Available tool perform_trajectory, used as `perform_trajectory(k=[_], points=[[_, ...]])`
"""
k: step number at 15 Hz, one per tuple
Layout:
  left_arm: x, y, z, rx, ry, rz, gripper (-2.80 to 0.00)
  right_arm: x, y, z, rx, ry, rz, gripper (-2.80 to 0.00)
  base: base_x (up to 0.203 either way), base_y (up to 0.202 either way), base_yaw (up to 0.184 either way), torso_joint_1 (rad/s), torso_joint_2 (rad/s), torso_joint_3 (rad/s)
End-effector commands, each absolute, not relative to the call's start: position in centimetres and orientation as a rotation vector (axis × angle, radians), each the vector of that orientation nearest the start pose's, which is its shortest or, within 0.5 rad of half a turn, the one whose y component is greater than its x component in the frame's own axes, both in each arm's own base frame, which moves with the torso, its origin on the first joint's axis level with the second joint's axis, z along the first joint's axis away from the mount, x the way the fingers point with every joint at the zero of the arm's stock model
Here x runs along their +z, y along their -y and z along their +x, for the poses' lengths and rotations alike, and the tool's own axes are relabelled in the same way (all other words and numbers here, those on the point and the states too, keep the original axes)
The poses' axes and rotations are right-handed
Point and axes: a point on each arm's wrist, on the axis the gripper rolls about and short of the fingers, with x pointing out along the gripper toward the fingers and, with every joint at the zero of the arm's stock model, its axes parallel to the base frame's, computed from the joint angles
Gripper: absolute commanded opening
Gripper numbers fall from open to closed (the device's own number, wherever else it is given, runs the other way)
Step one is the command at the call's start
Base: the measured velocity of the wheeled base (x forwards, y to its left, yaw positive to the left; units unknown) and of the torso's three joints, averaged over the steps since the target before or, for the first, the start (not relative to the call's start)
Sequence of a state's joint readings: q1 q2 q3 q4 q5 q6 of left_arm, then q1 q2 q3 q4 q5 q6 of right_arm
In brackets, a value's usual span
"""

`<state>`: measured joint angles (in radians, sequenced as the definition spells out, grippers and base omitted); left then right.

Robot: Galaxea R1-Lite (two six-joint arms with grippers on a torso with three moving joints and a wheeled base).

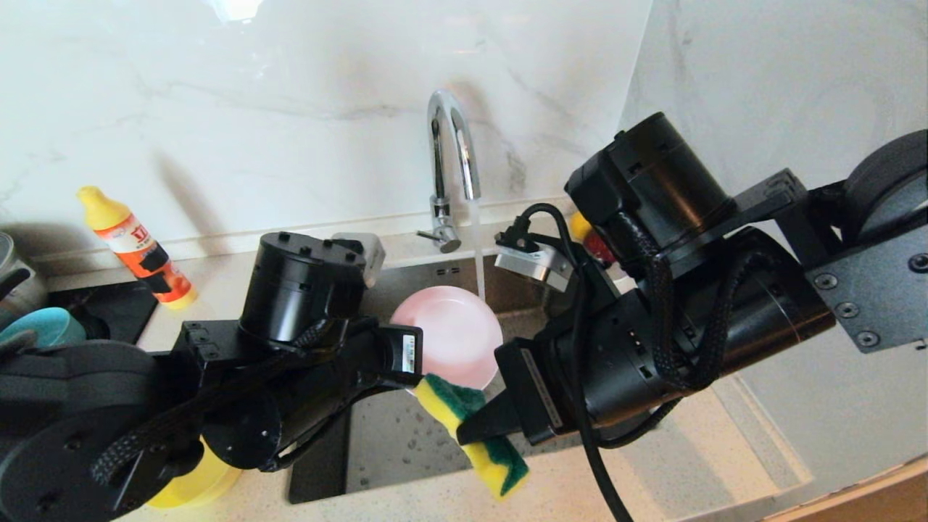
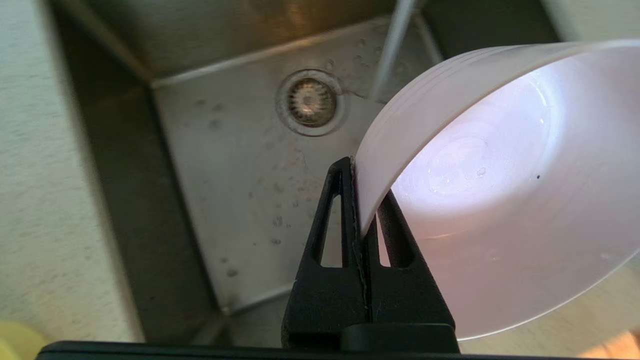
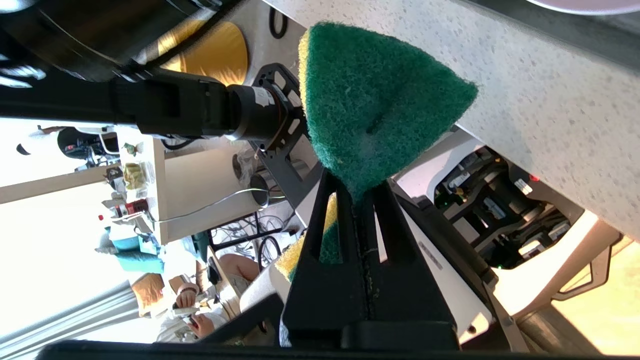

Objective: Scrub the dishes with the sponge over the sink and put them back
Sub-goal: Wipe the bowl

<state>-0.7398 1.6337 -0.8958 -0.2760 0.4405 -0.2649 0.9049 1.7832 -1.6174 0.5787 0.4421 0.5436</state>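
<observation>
Your right gripper (image 1: 471, 428) pinches the sponge (image 1: 471, 428) beside the pink bowl (image 1: 453, 333), which your left gripper (image 2: 361, 200) clamps by its rim over the sink (image 2: 240, 190), ready for scrubbing.

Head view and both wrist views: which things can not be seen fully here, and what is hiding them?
- Yellow bowl, head view: mostly behind the left arm.
- Light blue bowl, head view: cut by the frame edge and the arm.
- Sink drain: hidden in the head view by the pink bowl.
- Left pincer: partly hidden in the head view; seen in its wrist view.
- Fruit, head view: behind the right arm.
</observation>
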Motion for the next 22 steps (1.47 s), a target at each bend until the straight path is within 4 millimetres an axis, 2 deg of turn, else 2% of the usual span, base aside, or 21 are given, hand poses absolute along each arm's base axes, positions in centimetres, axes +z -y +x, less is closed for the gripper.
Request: perform_trajectory(k=[1, 4, 8, 11, 16, 19, 22], points=[[18.7, 19.3, 22.7, -0.205, -0.413, 0.005, -2.80, 26.5, -26.6, 19.5, 1.020, -1.118, 0.251, -2.80, 0.000, 0.000, 0.000, 0.000, 0.00, 0.000], [19.2, 19.5, 23.0, -0.192, -0.333, -0.049, -2.80, 25.8, -26.9, 20.0, 0.995, -1.134, 0.245, -2.80, 0.000, 0.000, 0.000, 0.000, 0.00, 0.000], [19.6, 19.4, 22.8, -0.196, -0.323, -0.058, -2.80, 25.1, -27.4, 20.6, 0.956, -1.160, 0.271, -2.80, 0.000, 0.000, 0.000, 0.000, 0.00, 0.000], [19.1, 19.2, 22.6, -0.196, -0.336, -0.052, -2.80, 24.9, -27.4, 21.8, 0.932, -1.154, 0.290, -2.80, 0.000, 0.000, 0.000, 0.000, 0.00, 0.000], [20.1, 18.7, 22.1, -0.201, -0.312, -0.095, -2.80, 25.1, -26.4, 23.0, 0.898, -1.139, 0.316, -2.80, 0.000, 0.000, 0.000, 0.000, 0.00, 0.000], [19.6, 18.7, 22.1, -0.194, -0.322, -0.108, -2.80, 25.9, -25.8, 22.6, 0.908, -1.118, 0.326, -2.80, 0.000, 0.000, 0.000, 0.000, 0.00, 0.000], [19.3, 18.7, 22.0, -0.200, -0.290, -0.130, -2.80, 25.9, -26.0, 22.8, 0.911, -1.114, 0.327, -2.80, 0.000, 0.000, 0.000, 0.000, 0.00, 0.000]])
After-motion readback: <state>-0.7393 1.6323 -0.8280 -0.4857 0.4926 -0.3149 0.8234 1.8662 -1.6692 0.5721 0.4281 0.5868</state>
